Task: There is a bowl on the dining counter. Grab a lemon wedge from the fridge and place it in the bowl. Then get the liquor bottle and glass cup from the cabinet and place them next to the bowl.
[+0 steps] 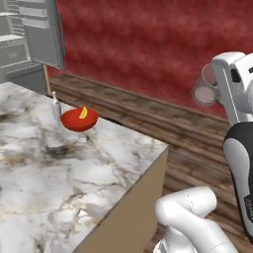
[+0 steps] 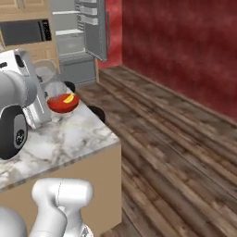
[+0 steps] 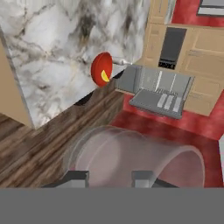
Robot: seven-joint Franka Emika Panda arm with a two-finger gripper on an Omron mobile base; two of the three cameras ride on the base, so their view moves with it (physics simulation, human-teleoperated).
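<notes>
The clear glass cup (image 1: 204,89) hangs in the air over the wooden floor, off the right end of the dining counter (image 1: 59,173). My gripper (image 3: 110,178) is shut on it, and its see-through wall (image 3: 135,155) bulges just beyond the fingertips (image 3: 77,178). Far off by the counter's edge sits the red bowl (image 1: 78,120) with the yellow lemon wedge (image 1: 83,113) inside. The pale liquor bottle (image 1: 56,105) stands upright just left of the bowl. The hand view also has the bowl (image 3: 100,69) and the lemon wedge (image 3: 105,76).
The fridge (image 1: 29,42) stands beyond the counter with its door (image 1: 47,32) swung open; it is also in the right base view (image 2: 78,37). A red wall (image 1: 148,44) runs behind the plank floor (image 1: 183,133). Two dark stools (image 2: 96,111) stand by the counter's edge.
</notes>
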